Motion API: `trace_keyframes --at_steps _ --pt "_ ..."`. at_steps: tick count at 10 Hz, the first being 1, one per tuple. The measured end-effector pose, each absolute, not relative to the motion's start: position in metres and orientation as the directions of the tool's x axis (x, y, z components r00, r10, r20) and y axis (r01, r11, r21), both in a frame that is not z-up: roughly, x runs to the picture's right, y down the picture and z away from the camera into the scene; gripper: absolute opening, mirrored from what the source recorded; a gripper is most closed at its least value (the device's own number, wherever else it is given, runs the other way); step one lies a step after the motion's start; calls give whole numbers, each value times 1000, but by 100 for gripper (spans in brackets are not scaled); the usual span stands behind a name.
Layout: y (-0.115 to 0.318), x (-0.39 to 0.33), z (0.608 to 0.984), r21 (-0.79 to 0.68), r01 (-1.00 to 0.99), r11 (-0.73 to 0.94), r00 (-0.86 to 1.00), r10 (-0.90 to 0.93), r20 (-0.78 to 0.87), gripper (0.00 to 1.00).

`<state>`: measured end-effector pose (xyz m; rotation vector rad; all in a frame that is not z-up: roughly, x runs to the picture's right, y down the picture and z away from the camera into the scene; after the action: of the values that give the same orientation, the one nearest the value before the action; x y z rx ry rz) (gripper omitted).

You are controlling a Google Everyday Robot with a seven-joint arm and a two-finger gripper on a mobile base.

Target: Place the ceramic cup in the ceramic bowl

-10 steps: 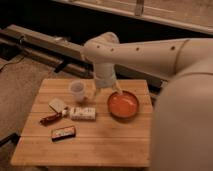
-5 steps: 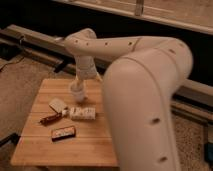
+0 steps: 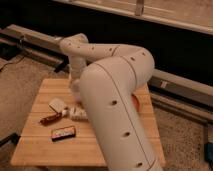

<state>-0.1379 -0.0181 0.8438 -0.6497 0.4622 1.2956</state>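
Hanging low over the pale wooden counter (image 3: 35, 150), my jaws are half hidden behind my own bulky white arm (image 3: 115, 100); wide or narrow, I cannot tell. The small white ceramic cup I cannot pick out around them. Right of the jaws, only an orange sliver of the round ceramic bowl (image 3: 136, 101) shows past my arm.

A wooden table (image 3: 40, 145) carries a white box (image 3: 57, 104), a reddish packet (image 3: 50, 119) and a dark bar (image 3: 63, 132). The gripper (image 3: 74, 90) hangs low over the table's back left part.
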Motion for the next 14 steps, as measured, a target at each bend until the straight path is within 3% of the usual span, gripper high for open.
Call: trace_keyframes --at_steps 14 --pt "5 -135 900 -137 -981 136 193 693 -695 78"
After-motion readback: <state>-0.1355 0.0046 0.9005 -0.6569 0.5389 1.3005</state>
